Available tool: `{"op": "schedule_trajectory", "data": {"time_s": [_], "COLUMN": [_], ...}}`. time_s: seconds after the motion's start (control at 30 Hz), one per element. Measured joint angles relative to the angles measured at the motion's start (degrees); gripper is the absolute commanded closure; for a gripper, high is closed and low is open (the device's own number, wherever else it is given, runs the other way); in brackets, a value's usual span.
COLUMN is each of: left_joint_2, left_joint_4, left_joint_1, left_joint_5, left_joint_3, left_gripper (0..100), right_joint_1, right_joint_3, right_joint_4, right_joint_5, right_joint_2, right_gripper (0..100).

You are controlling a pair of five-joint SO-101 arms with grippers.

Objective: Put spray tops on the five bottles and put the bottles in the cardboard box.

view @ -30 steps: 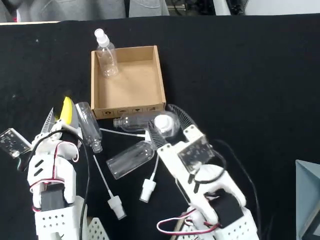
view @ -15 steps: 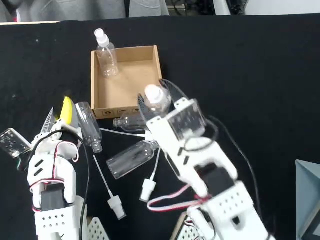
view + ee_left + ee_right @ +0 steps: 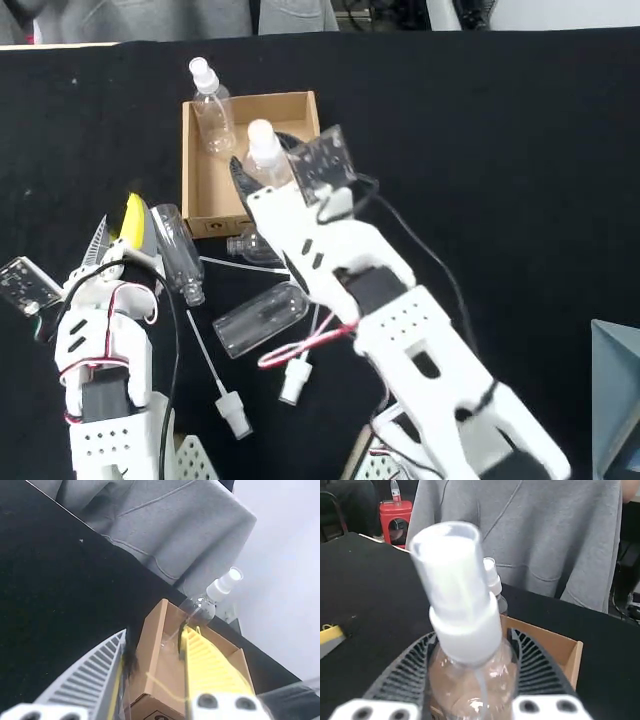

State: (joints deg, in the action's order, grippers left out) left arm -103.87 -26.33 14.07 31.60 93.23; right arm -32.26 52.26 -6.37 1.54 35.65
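Note:
My right gripper (image 3: 268, 178) is shut on a clear bottle with a white spray top (image 3: 264, 148), held upright over the cardboard box (image 3: 214, 190). In the right wrist view this bottle (image 3: 465, 630) stands between the black fingers above the box (image 3: 555, 641). A second capped bottle (image 3: 212, 108) leans in the box's far left corner. My left gripper (image 3: 118, 232) stands open at the left, beside an uncapped bottle (image 3: 178, 250) lying on the table. Another uncapped bottle (image 3: 262, 318) lies in front of the box, and a third (image 3: 246, 244) is partly hidden by the right arm.
Two loose spray tops (image 3: 232, 410) (image 3: 295, 378) with long tubes lie on the black table near the arm bases. A grey object (image 3: 616, 390) sits at the right edge. A person in grey clothing sits behind the far table edge.
The right arm has lifted the capped bottle from in front of the box and carried it away and leftward over the box. The left arm has stayed still.

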Motion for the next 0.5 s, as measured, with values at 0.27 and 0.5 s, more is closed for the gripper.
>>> {"op": "schedule_trajectory", "data": {"time_s": [0.27,0.5], "left_joint_2": [0.00,0.00], "left_joint_4": [0.00,0.00], "left_joint_1": [0.00,0.00], "left_joint_5": [0.00,0.00], "left_joint_3": [0.00,0.00], "left_gripper": [84,84], "right_joint_1": [0.00,0.00], "right_joint_3": [-8.18,-17.58], "right_joint_4": [0.09,0.09], "right_joint_5": [0.00,0.00], "right_joint_2": [-11.78,-23.56], "right_gripper": [90.2,90.2]}}
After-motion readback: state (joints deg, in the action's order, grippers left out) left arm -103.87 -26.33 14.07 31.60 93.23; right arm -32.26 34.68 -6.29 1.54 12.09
